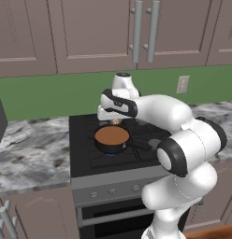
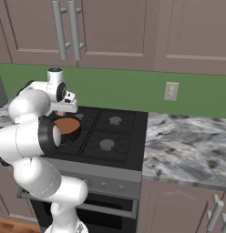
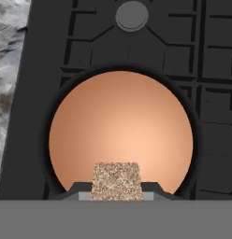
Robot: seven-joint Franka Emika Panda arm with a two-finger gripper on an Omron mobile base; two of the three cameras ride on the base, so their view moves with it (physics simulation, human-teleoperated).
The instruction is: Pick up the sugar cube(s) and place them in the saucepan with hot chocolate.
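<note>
Black cooktop [image 1: 136, 154] carries everything here, set into the marbled tabletop [image 1: 29, 144]. On its front-left burner stands the saucepan with hot chocolate [image 1: 112, 138], handle toward the stove's middle. Above the pan's liquid hangs the pincer [image 1: 115, 121], pinching the sugar cube [image 3: 116, 181]; in the hand view the speckled cube sits between the tips over the near edge of the orange-brown liquid. I judge the carry done and the release in hand: the next move calls for spreading the tips, perhaps after edging further over the liquid's centre. No brand, label or writing is readable anywhere.
</note>
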